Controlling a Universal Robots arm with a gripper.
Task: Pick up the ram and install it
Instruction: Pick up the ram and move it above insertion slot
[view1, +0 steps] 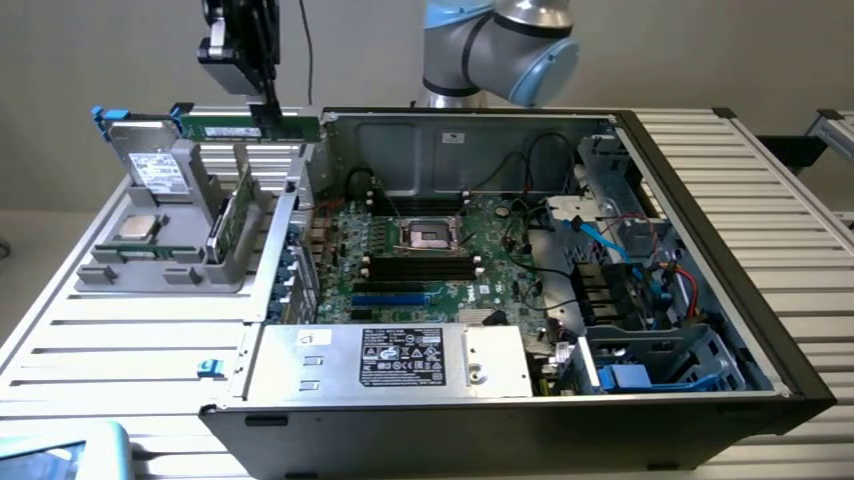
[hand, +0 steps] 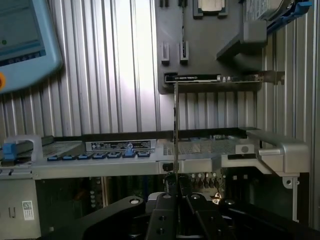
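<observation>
end effector (view1: 270, 114) clamping together on ram (view1: 220, 127) | hanging at upper left of exterior frame, over grey parts tray (view1: 147, 272) | computer case (view1: 747, 250) sitting open at centre

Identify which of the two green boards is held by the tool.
The upper one, the ram, pinched level in the tool; the other green board stands in the grey holder.

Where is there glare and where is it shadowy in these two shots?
Exterior view: the ribbed table is evenly lit, the computer case is dim inside, and the gripper holding the ram reads dark against the pale wall. Wrist view: a bright sheen runs down the table's ribs; the gripper is in shadow.
</observation>
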